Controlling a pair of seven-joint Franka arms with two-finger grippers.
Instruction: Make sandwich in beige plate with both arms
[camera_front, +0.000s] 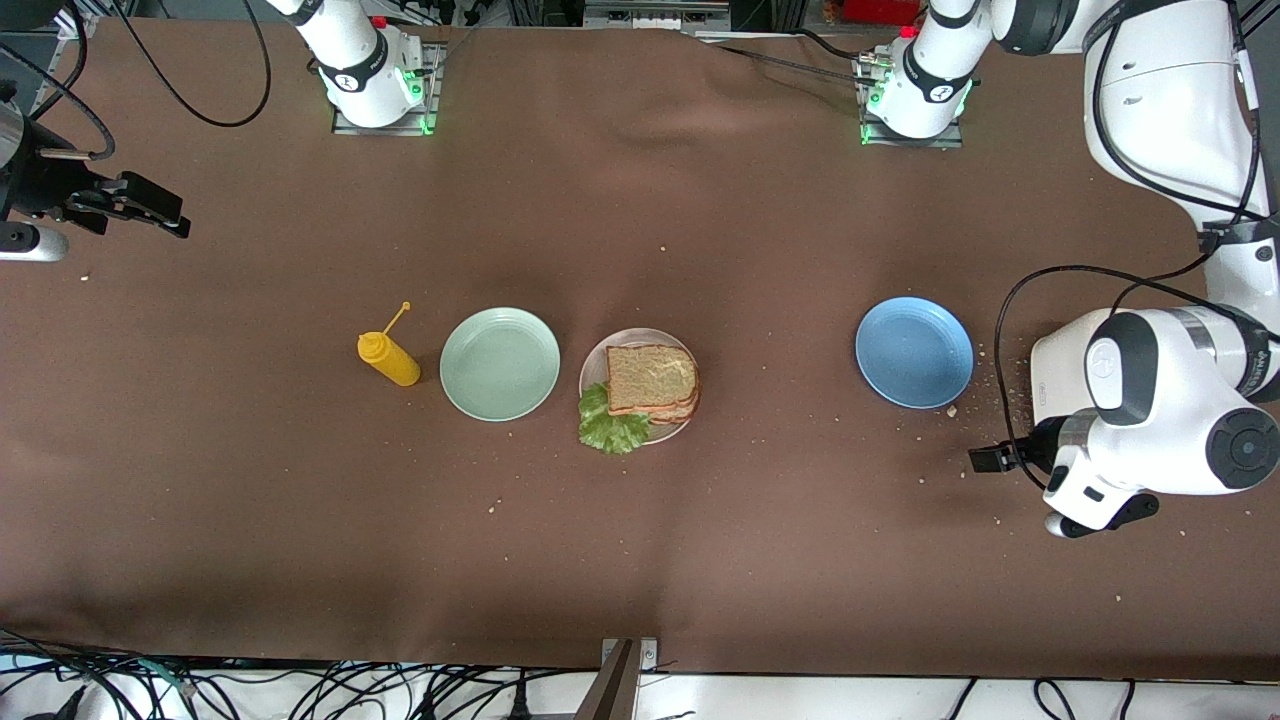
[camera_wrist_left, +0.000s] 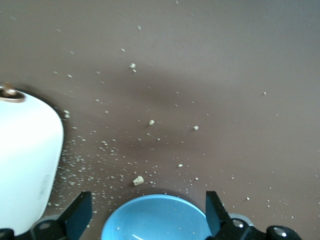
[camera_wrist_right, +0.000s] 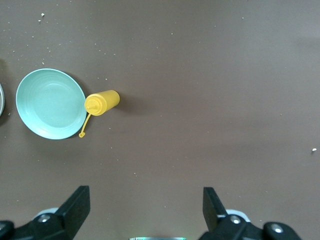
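As both arms hang back at the two ends of the bench (camera_front: 640, 200), the sandwich (camera_front: 652, 380) sits assembled on the beige plate (camera_front: 592, 370) at mid-bench: top slice of brown bread square on the stack, second slice edge showing beneath it, and a ruffled lettuce leaf (camera_front: 610, 425) spilling out over the plate rim toward the front camera. Judgement: the build looks complete, and the arms look clear of it so nothing can knock the stack.

Plates in a row: mint-green plate (camera_front: 500, 363) just beside the beige plate toward the right arm's end, bare. Blue plate (camera_front: 914, 352) well apart toward the left arm's end, also bare, with crumbs (camera_front: 1000, 385) scattered around it. Judgement: the crumbs suggest the blue plate served as the bread supply. Yellow squeeze bottle (camera_front: 389, 358) stands just beside the mint-green plate, nozzle cap hanging open on its tether; it looks untouched.

Left gripper (camera_wrist_left: 149, 215): fingers spread wide, nothing between them, hovering low by the blue plate at the left arm's end. Sandwich is well apart from it, past the blue plate toward mid-bench.

Right gripper (camera_front: 150, 210): fingers spread, empty, held high over the bare cloth at the right arm's end. Its wrist view shows the mint-green plate and bottle below; the sandwich lies past both, well apart.
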